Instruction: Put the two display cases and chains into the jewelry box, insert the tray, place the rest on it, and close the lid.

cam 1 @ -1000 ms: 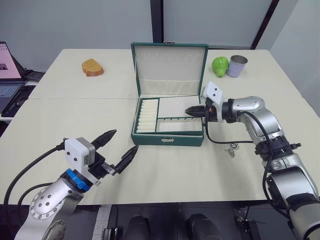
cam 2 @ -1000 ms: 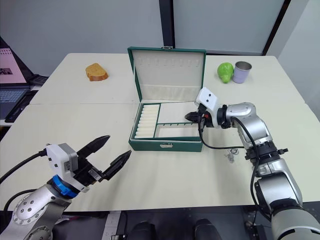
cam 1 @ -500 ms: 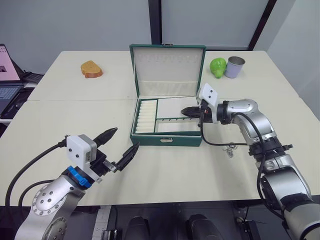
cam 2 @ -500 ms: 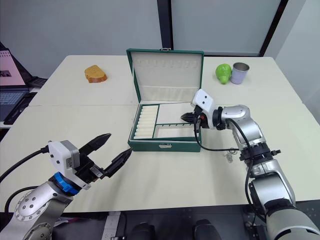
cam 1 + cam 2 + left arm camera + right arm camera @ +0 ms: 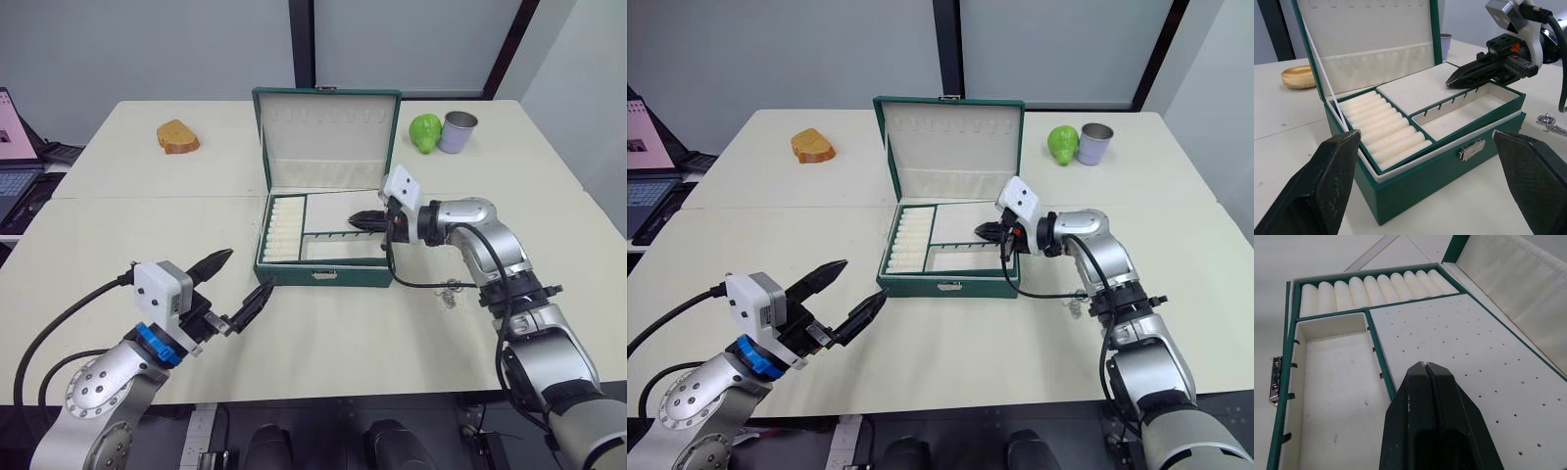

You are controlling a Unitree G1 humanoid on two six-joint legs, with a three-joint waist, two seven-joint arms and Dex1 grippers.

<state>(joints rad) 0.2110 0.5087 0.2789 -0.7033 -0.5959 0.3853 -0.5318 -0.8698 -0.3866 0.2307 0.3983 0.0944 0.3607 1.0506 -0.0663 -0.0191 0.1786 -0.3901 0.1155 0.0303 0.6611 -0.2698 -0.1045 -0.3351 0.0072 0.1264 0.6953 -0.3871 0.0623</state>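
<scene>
Jewelry box (image 5: 326,269) open with tray (image 5: 1415,115) tilted inside, its right end still raised, right gripper (image 5: 357,219) pinched closed empty above it, left gripper (image 5: 235,286) spread wide.

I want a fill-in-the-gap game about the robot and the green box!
1. The lid of the jewelry box is ____.
2. The right gripper has its fingers ____ over the tray.
3. The left gripper is ____.
4. The rest lies on the ____ beside the box.

Missing words: open; shut; open; table
</scene>
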